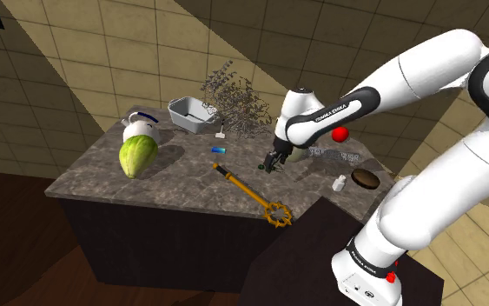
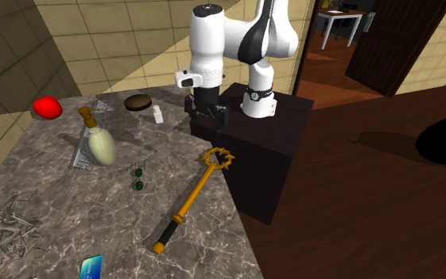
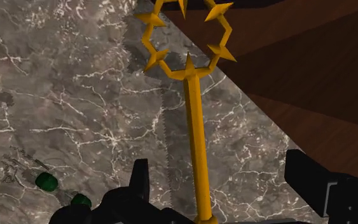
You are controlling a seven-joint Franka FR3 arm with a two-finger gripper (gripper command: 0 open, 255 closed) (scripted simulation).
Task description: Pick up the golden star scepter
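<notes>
The golden scepter (image 1: 249, 191) lies flat on the marble table (image 1: 173, 178), its spiked star ring (image 1: 278, 213) at the table's edge beside the stand. In the second exterior view the scepter (image 2: 191, 198) runs from the ring (image 2: 217, 158) to a dark-banded handle end. My gripper (image 1: 273, 161) hovers open above the table, close to the ring end (image 2: 205, 111). In the wrist view the shaft (image 3: 196, 140) runs between my two fingers (image 3: 139, 181), which stand wide apart and do not touch it; the gripper (image 3: 225, 184) holds nothing.
Two green beads (image 3: 46, 182) lie beside the shaft. A green-white gourd (image 1: 137, 155), a white jug (image 1: 140, 126), a grey tray (image 1: 192, 113), twigs (image 1: 234, 96), a blue card (image 1: 220, 149), a red ball (image 1: 341, 134), a white bottle (image 1: 340, 183) and a brown disc (image 1: 366, 178) share the table.
</notes>
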